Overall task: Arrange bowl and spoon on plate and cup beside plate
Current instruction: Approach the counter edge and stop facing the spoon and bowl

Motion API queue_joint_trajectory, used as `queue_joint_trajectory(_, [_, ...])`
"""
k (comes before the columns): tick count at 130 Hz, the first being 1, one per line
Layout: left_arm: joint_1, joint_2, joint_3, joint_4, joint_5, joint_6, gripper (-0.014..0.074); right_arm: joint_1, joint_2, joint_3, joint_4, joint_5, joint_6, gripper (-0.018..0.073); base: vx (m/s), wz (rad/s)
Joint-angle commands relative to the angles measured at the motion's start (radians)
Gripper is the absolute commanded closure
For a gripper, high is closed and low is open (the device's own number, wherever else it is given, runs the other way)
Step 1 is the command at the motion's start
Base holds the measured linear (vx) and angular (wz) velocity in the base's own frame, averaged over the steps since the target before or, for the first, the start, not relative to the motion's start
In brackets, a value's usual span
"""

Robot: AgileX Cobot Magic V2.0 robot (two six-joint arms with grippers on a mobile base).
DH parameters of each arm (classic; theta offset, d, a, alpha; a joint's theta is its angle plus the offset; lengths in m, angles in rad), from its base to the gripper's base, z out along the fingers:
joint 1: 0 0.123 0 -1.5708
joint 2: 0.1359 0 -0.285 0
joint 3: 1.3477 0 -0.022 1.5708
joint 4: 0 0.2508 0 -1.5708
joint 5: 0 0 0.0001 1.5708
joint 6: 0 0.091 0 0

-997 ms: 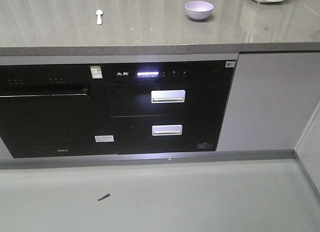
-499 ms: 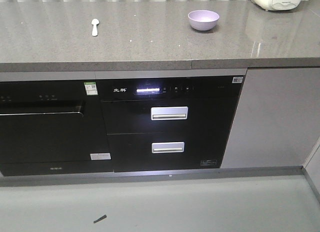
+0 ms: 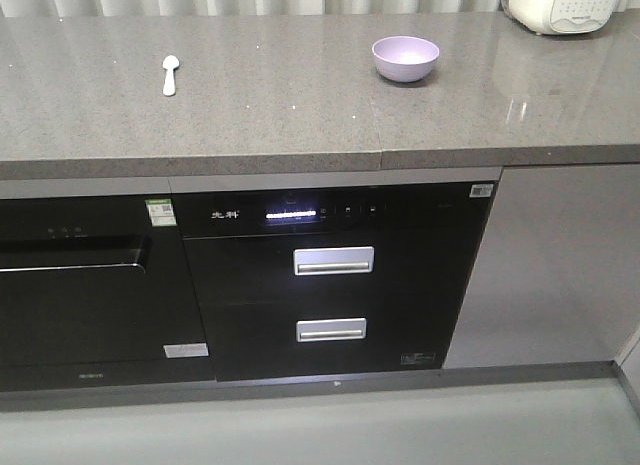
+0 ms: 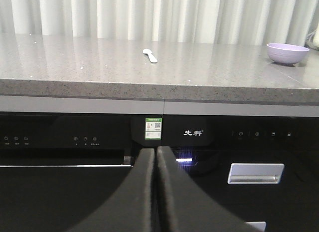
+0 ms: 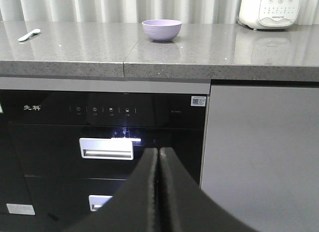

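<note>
A lavender bowl (image 3: 405, 58) stands upright on the grey stone countertop (image 3: 280, 105), right of centre; it also shows as the bowl (image 4: 287, 53) and the bowl (image 5: 161, 29). A pale spoon (image 3: 169, 73) lies on the counter far to its left, seen too as the spoon (image 4: 150, 55) and the spoon (image 5: 29, 35). The plate and the cup are out of view. My left gripper (image 4: 156, 151) and my right gripper (image 5: 158, 151) are both shut with nothing held, low in front of the black appliance fronts, below counter height and well short of both objects.
A white rice cooker (image 3: 555, 5) sits at the counter's back right corner. Under the counter are a black appliance with two silver-handled drawers (image 3: 333, 260), another black oven front (image 3: 80, 285) on the left, and a grey cabinet door (image 3: 565, 265). Curtains hang behind.
The front view has risen and closed in on the counter: bowl and spoon sit lower in the frame, more curtain shows, and the floor strip has shrunk. Bowl and spoon have not moved on the counter.
</note>
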Motion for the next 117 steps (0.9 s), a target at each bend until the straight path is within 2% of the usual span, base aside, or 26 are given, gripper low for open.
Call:
queue_joint_trajectory(1, [-0.006,-0.016,0.009,-0.002,-0.080,-0.001,0.0603,-0.006,0.000,0.006,-0.008,-0.071,-0.001,0.0566,0.21,0.00])
queue_joint_trajectory(117, [-0.006,-0.016,0.009,-0.002,-0.080,-0.001,0.0603,-0.006,0.000,0.006,-0.008,-0.072,-0.001,0.0566,0.22,0.02])
